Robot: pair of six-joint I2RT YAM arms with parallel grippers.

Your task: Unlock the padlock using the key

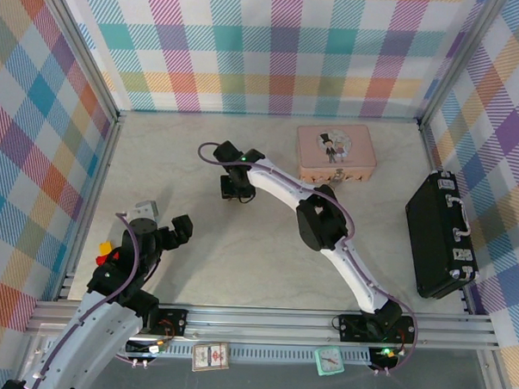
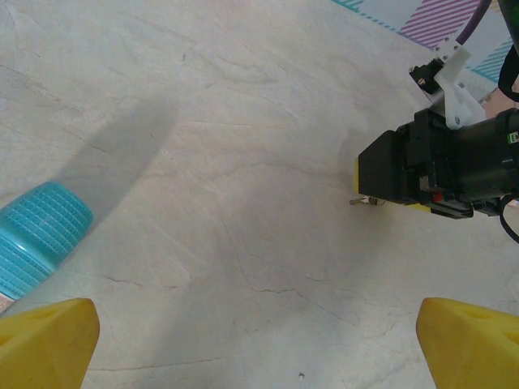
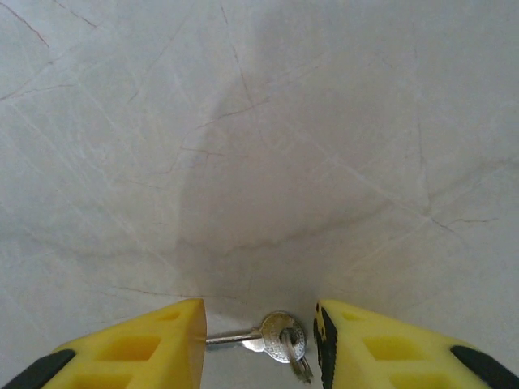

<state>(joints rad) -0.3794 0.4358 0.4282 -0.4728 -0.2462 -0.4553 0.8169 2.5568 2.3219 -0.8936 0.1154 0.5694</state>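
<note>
The key is a small silver one on a ring with a second key, lying flat on the pale table between my right gripper's yellow fingers. The left finger touches the blade's tip, and a narrow gap separates the round head from the right finger. My right gripper points down at the table's middle left. In the left wrist view the key pokes out beneath it. My left gripper stands wide open near the left front, with nothing between its fingers. The padlock is out of view.
A pink tin stands at the back right of centre. A black case lies along the right wall. A teal ridged object sits beside my left gripper. Metal rails edge the table.
</note>
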